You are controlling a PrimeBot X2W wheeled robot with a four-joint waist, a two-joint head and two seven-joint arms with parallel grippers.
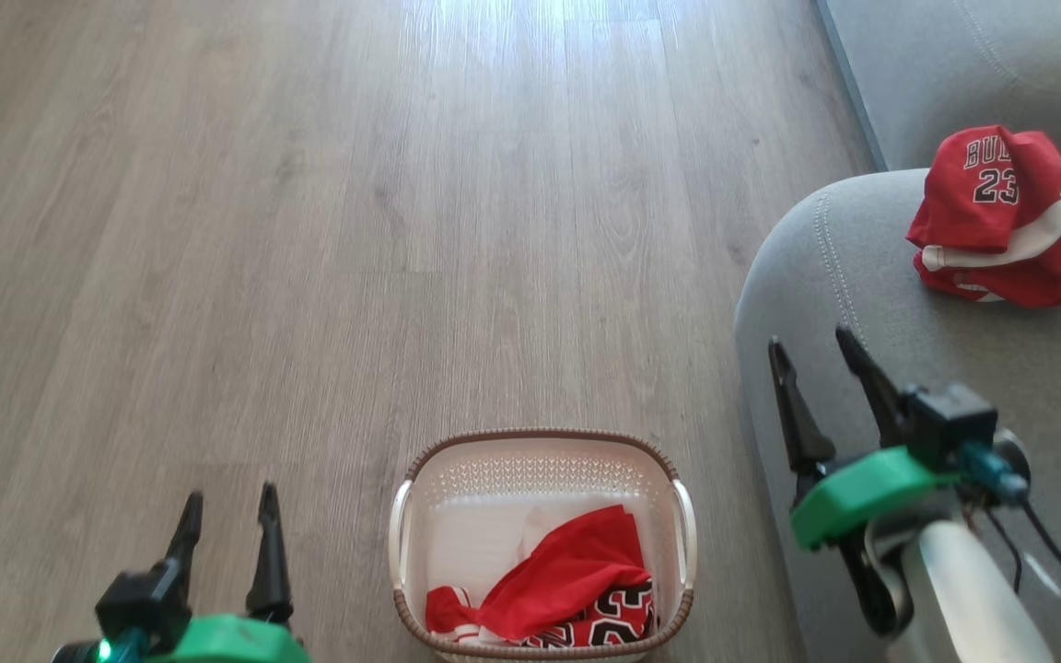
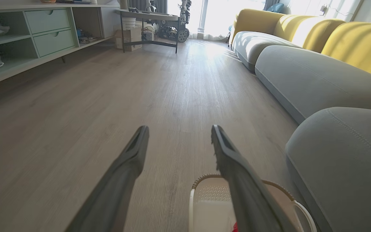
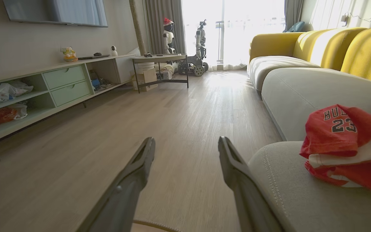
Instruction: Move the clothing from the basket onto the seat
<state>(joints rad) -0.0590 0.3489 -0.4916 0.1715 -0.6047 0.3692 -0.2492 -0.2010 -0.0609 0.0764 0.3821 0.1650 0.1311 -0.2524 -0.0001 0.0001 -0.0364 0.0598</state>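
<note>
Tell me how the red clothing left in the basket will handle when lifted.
The clothing lies crumpled in the basket, so it is probably floppy and would drape from a pinch. It looks thin, hence likely light. More than one piece seems piled there, so a grab may drag a second along.

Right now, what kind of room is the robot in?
Probably a living room: a long grey fabric sofa with yellow backs, a flat wall-mounted television, and a low shelf unit with pale green drawers.
</note>
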